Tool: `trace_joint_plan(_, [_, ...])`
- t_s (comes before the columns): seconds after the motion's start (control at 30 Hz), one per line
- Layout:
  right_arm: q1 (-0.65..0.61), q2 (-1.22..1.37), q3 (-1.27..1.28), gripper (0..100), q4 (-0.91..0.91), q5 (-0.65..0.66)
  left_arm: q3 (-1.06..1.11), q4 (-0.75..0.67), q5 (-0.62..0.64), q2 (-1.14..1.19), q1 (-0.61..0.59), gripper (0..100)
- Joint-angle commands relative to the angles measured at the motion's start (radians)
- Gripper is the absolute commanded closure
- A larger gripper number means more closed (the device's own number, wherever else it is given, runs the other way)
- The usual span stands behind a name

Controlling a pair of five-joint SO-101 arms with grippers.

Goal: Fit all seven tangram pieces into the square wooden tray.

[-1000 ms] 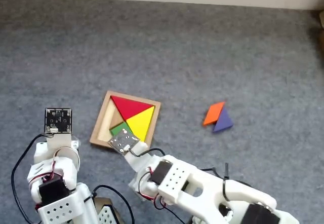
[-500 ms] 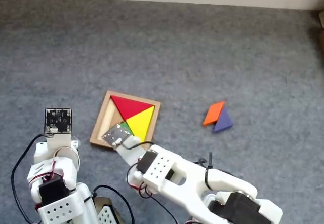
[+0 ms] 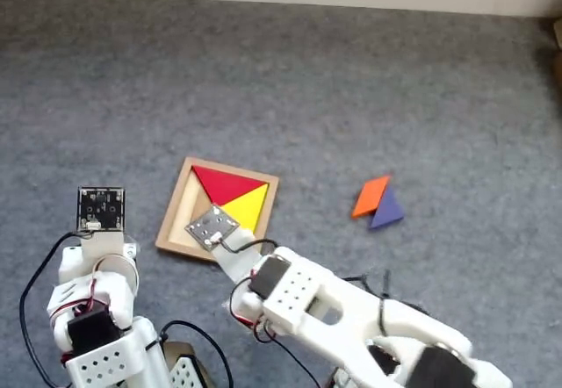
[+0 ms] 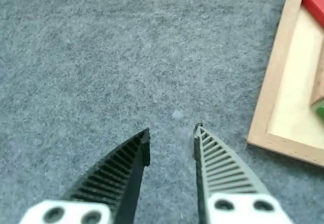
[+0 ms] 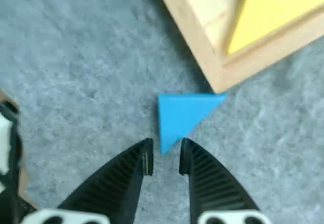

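Toward the lower middle of the high view, my right arm stretched from the bottom right corner to the square wooden tray (image 3: 178,215). Its wrist hung over the tray's lower edge. The right gripper (image 5: 164,155) stood slightly parted, with the tip of the small blue triangle (image 5: 179,113) between its fingertips, just outside the tray's corner. At lower left, the folded left arm held the left gripper (image 4: 171,142) open above grey carpet (image 4: 101,57) beside the tray.
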Motion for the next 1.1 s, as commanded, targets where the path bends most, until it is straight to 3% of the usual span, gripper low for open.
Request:
trace_joint_plan(0.0, [0.021,-0.088,0.005,90.7,0.010,-0.002,-0.008,-0.005,0.002,-0.056,-0.012,84])
trace_joint_plan(0.23, [0.062,-0.073,0.008,87.8,0.008,-0.014,-0.008,-0.005,0.002,-0.056,-0.012,84])
trace_joint_plan(0.4, [0.054,-0.071,-0.035,77.4,0.007,-0.180,-0.010,-0.005,0.002,-0.056,-0.012,84])
trace_joint_plan(0.77, [0.002,0.257,-0.282,77.5,0.012,-0.390,-0.010,-0.005,0.002,-0.056,-0.012,84])
trace_joint_plan(1.07, [0.007,0.397,-0.334,77.5,0.008,-0.408,-0.010,-0.005,0.002,-0.056,-0.012,84])
